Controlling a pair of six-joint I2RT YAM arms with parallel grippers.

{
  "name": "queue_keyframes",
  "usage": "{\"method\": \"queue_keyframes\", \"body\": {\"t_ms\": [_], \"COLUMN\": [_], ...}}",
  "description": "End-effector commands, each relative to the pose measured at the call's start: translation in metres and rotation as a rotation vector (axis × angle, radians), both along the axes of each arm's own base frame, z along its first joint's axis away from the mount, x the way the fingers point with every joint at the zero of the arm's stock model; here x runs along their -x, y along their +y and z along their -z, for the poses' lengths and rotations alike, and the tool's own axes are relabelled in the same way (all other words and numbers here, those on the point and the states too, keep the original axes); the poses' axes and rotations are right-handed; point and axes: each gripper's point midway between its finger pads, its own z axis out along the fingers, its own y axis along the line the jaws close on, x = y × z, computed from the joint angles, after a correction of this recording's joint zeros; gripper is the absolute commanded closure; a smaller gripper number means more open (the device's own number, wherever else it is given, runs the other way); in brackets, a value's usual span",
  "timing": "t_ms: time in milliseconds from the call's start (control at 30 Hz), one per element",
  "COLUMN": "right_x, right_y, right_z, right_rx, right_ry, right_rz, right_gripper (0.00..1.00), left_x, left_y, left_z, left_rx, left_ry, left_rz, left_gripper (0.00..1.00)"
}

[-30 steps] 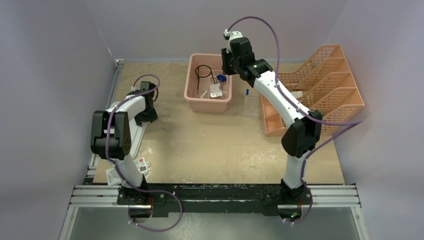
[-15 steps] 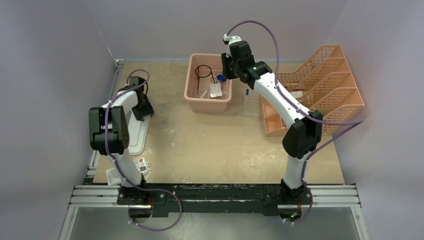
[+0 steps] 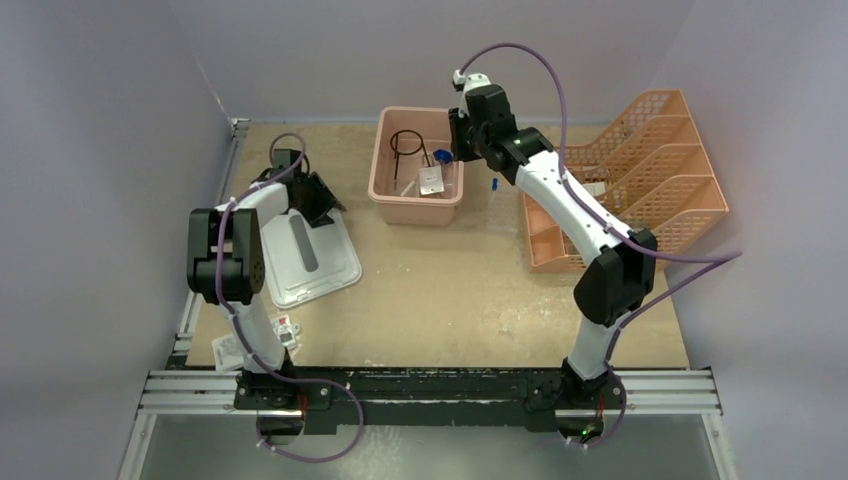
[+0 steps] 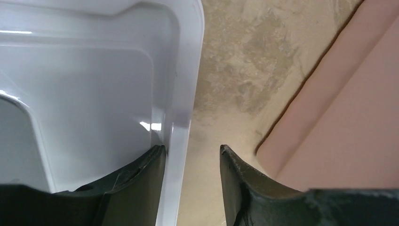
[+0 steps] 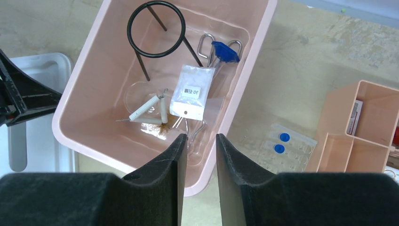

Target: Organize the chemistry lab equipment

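The pink tub (image 3: pixel 375 172) stands at the back middle. In it lie a black wire ring with stem (image 5: pixel 156 29), metal tongs with a blue part (image 5: pixel 225 51), a small white packet (image 5: pixel 192 92), a wire triangle (image 5: pixel 149 111) and clear glassware (image 5: pixel 200 126). My right gripper (image 5: pixel 201 136) hovers over the tub's right rim, toward the back, open, with nothing between its fingers. My left gripper (image 4: pixel 192 148) is open and straddles the rim of the white lid (image 4: pixel 94 84). One finger is inside the rim, the other outside with a gap. The lid (image 3: pixel 310 265) lies flat left of the tub.
Orange mesh racks (image 3: pixel 640 170) stand at the right. A clear tray with two blue caps (image 5: pixel 282 143) lies on the table between the tub and the racks. Small white packets (image 3: pixel 285 330) lie near the left arm's base. The tub wall (image 4: pixel 339 122) is close to my left gripper.
My left gripper has swung right toward the tub, and the white lid has slid out from the left wall and turned. The right gripper has shifted slightly toward the front above the tub.
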Motion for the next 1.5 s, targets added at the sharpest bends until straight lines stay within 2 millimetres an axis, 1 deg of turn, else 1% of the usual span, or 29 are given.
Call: {"method": "queue_keyframes", "body": {"t_ms": [0, 67, 133, 267, 333, 400, 467, 533, 567, 600, 633, 700, 767, 867, 1000, 1067, 1167, 1233, 1300, 1400, 1467], "right_x": [0.002, 0.004, 0.002, 0.009, 0.013, 0.018, 0.022, 0.027, 0.03, 0.032, 0.034, 0.039, 0.041, 0.044, 0.046, 0.049, 0.051, 0.051, 0.05, 0.051, 0.05], "right_y": [-0.003, -0.002, -0.004, 0.008, 0.015, 0.026, 0.034, 0.041, 0.045, 0.047, 0.049, 0.052, 0.053, 0.052, 0.05, 0.052, 0.051, 0.05, 0.049, 0.049, 0.048], "right_z": [-0.031, -0.031, -0.034, -0.036, -0.038, -0.04, -0.04, -0.042, -0.041, -0.04, -0.04, -0.037, -0.037, -0.035, -0.035, -0.032, -0.029, -0.03, -0.029, -0.029, -0.028], "right_rx": [-0.046, -0.053, -0.051, -0.084, -0.089, -0.088, -0.093, -0.097, -0.097, -0.097, -0.096, -0.097, -0.1, -0.104, -0.107, -0.11, -0.104, -0.099, -0.097, -0.095, -0.093], "right_ry": [-0.073, -0.072, -0.091, -0.083, -0.089, -0.096, -0.096, -0.098, -0.096, -0.096, -0.097, -0.093, -0.094, -0.095, -0.099, -0.084, -0.079, -0.083, -0.084, -0.083, -0.083], "right_rz": [0.001, -0.008, 0.005, -0.051, -0.071, -0.091, -0.108, -0.122, -0.129, -0.136, -0.14, -0.148, -0.152, -0.149, -0.148, -0.163, -0.167, -0.165, -0.164, -0.163, -0.159], "right_gripper": [0.69, 0.69, 0.69, 0.69, 0.69, 0.68, 0.68, 0.68, 0.68, 0.68, 0.68, 0.68, 0.68, 0.68, 0.68, 0.68, 0.68, 0.68, 0.68, 0.68, 0.68], "left_x": [-0.013, -0.009, -0.003, 0.016, 0.031, 0.047, 0.067, 0.086, 0.093, 0.098, 0.101, 0.107, 0.114, 0.122, 0.128, 0.132, 0.138, 0.137, 0.136, 0.142, 0.144], "left_y": [-0.004, 0.004, 0.015, 0.041, 0.06, 0.082, 0.106, 0.129, 0.134, 0.137, 0.138, 0.137, 0.141, 0.15, 0.154, 0.156, 0.158, 0.156, 0.153, 0.154, 0.152], "left_z": [-0.029, -0.04, -0.053, -0.073, -0.078, -0.078, -0.074, -0.068, -0.064, -0.06, -0.056, -0.049, -0.041, -0.032, -0.023, -0.018, -0.005, 0.0, 0.006, 0.017, 0.022], "left_rx": [0.009, -0.044, -0.112, -0.263, -0.364, -0.479, -0.587, -0.662, -0.665, -0.654, -0.633, -0.616, -0.613, -0.602, -0.581, -0.595, -0.577, -0.549, -0.528, -0.533, -0.523], "left_ry": [-0.051, -0.052, -0.054, -0.033, -0.002, 0.036, 0.095, 0.151, 0.164, 0.169, 0.171, 0.179, 0.212, 0.234, 0.249, 0.272, 0.302, 0.292, 0.283, 0.318, 0.326], "left_rz": [0.0, 0.01, 0.016, -0.011, -0.049, -0.09, -0.141, -0.191, -0.203, -0.208, -0.216, -0.224, -0.241, -0.269, -0.236, -0.219, -0.203, -0.197, -0.182, -0.171, -0.166], "left_gripper": [0.53, 0.51, 0.5, 0.49, 0.48, 0.43, 0.43, 0.44, 0.5, 0.56, 0.6, 0.61, 0.62, 0.61, 0.5, 0.49, 0.54, 0.57, 0.56, 0.56, 0.59]}}
